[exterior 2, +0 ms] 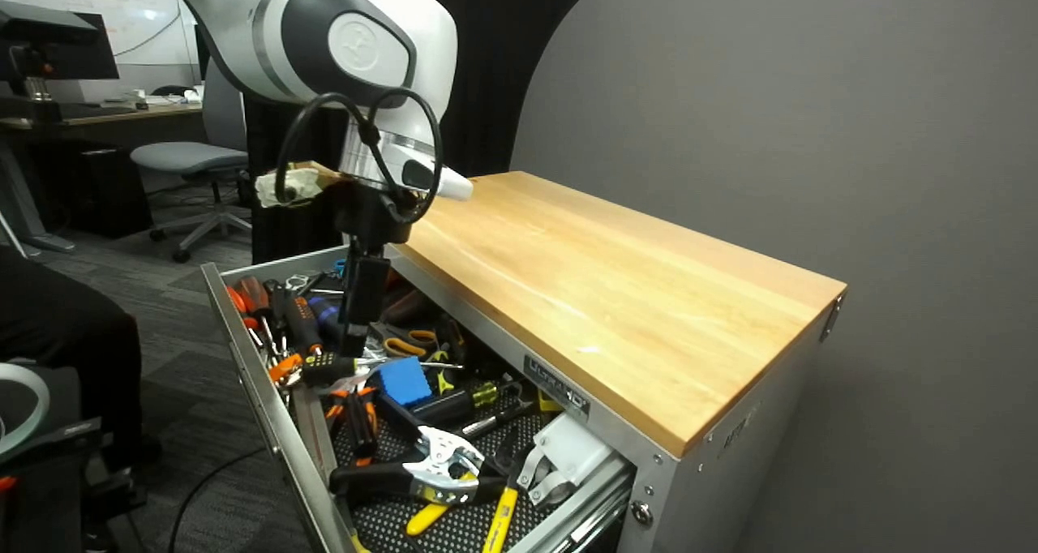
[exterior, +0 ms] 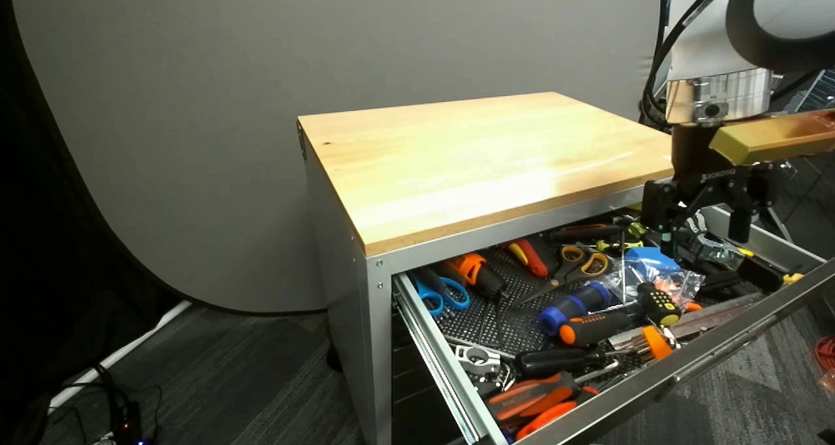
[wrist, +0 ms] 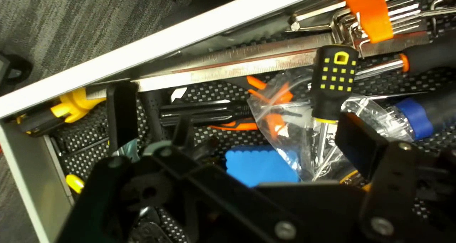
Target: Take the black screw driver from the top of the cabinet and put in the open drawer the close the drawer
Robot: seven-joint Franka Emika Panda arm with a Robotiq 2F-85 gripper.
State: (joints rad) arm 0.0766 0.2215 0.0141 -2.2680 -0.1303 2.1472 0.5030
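Observation:
The grey cabinet with its wooden top point(exterior: 470, 158) shows in both exterior views point(exterior 2: 616, 293). Its uppermost drawer point(exterior: 717, 340) is pulled open; its front edge also shows in the wrist view point(wrist: 167, 41). The stubby black screw driver point(exterior: 657, 303) with yellow spots lies inside the drawer among other tools, partly on a clear plastic bag. It shows plainly in the wrist view point(wrist: 333, 84), handle toward the drawer front. My gripper point(exterior: 703, 233) points down above the drawer contents. In the wrist view point(wrist: 240, 132) its fingers are wide apart with nothing held; the screw driver is below, nearer the right finger.
The drawer is crowded: a blue block point(exterior 2: 404, 380), a spring clamp point(exterior 2: 446, 464), orange-and-black screwdrivers point(exterior: 531, 396), blue-handled scissors point(exterior: 443, 295) and hex keys point(wrist: 370, 13). The cabinet's top front edge is close to the gripper. A person's leg point(exterior 2: 73, 358) is beyond the drawer front.

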